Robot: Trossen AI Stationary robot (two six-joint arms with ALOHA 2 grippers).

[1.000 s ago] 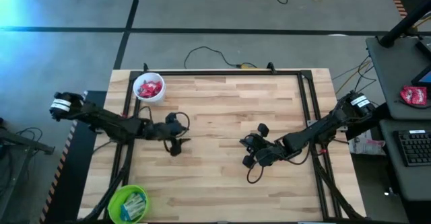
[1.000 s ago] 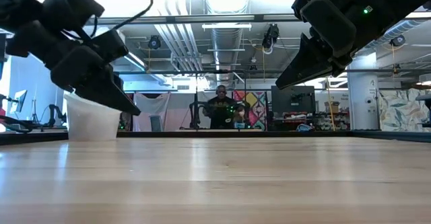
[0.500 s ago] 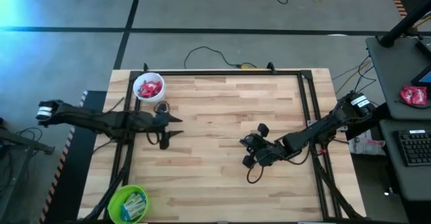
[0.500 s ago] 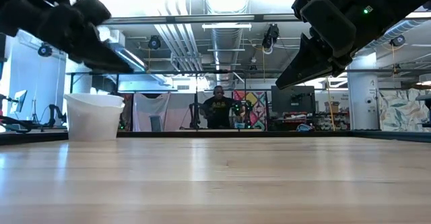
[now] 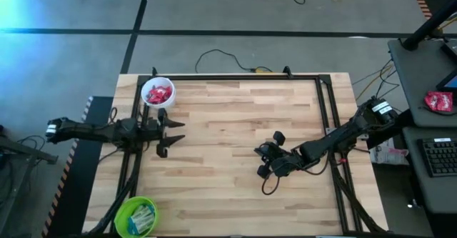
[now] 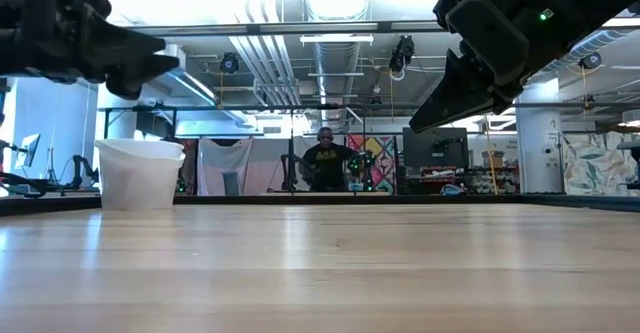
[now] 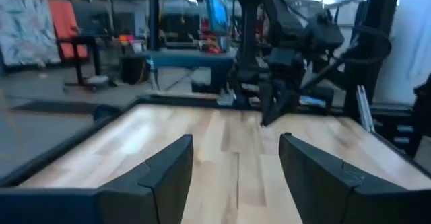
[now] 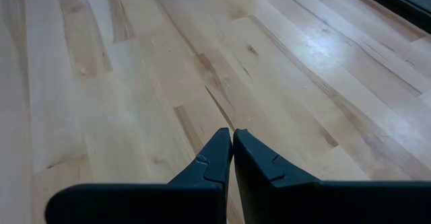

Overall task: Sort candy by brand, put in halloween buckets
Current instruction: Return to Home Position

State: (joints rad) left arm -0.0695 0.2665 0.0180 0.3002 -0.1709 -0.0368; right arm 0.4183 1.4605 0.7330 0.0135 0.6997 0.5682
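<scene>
The white bucket (image 5: 158, 93) stands near the table's far left corner and holds red candy (image 5: 158, 94); the low view shows its side (image 6: 138, 173). The lime green bucket (image 5: 136, 216) sits at the near left corner with light blue candy (image 5: 143, 217) inside. My left gripper (image 5: 173, 132) hovers open and level above the table's left side, just nearer than the white bucket; its fingers are spread wide in the left wrist view (image 7: 236, 167) and hold nothing. My right gripper (image 5: 263, 168) hangs shut above the table's right half, pointing down (image 8: 232, 146).
No loose candy shows on the bare wooden tabletop (image 5: 235, 116). A black frame (image 5: 235, 76) runs along the far and side edges. A cable (image 5: 221, 56) lies on the floor beyond the far edge. A person (image 6: 325, 163) stands far off in the room behind the table.
My left arm has drawn back toward the table's left edge and risen. Its gripper, which pointed down at the table a second ago, has tipped up to lie level. The right arm has kept still.
</scene>
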